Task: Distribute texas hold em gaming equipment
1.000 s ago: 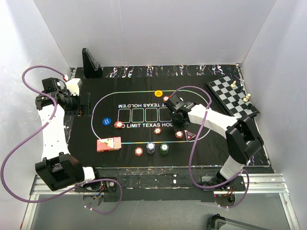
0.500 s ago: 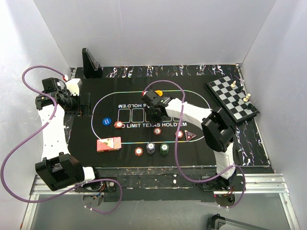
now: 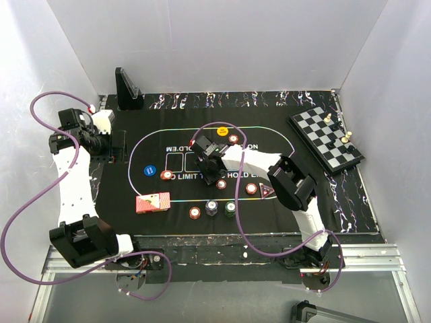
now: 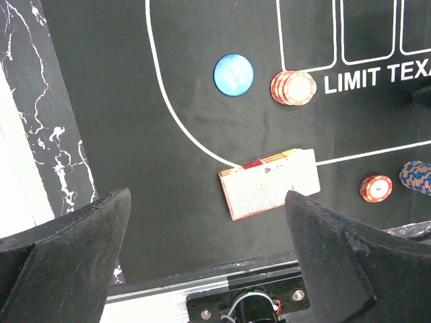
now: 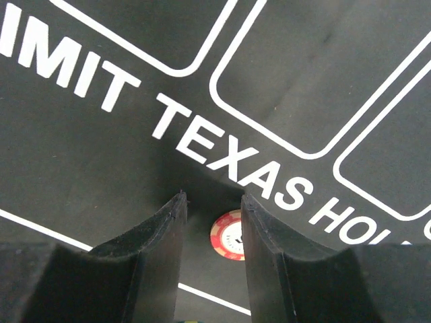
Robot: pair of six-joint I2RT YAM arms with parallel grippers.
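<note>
Since the right gripper (image 5: pixel 213 200) hangs low over the black mat (image 3: pixel 118 202) with only a narrow gap between its fingers and nothing in that gap, I judge that the step in hand is to pick the single red chip (image 5: pixel 229 235) seen just below the fingertips. This chip lies to the right of the card deck (image 3: pixel 153 202) and a little beyond it.

To do it well, the fingers should open somewhat wider than the chip and come centred over it. They should then descend almost to the cloth and close on the rim, because a thin chip slips easily.

The left gripper (image 4: pixel 205 202) is spread wide and empty, to the left of the deck and beyond it.

Counted from above:
- red chips or short red stacks (image 3: pixel 166 175): five places
- blue disc (image 3: pixel 149 170): one
- blue-and-white stack (image 3: pixel 211 206): one
- green stack (image 3: pixel 230 208): one
- yellow button (image 3: pixel 223 132): one
- triangular marker (image 3: pixel 267 192): one
- deck: one
</note>
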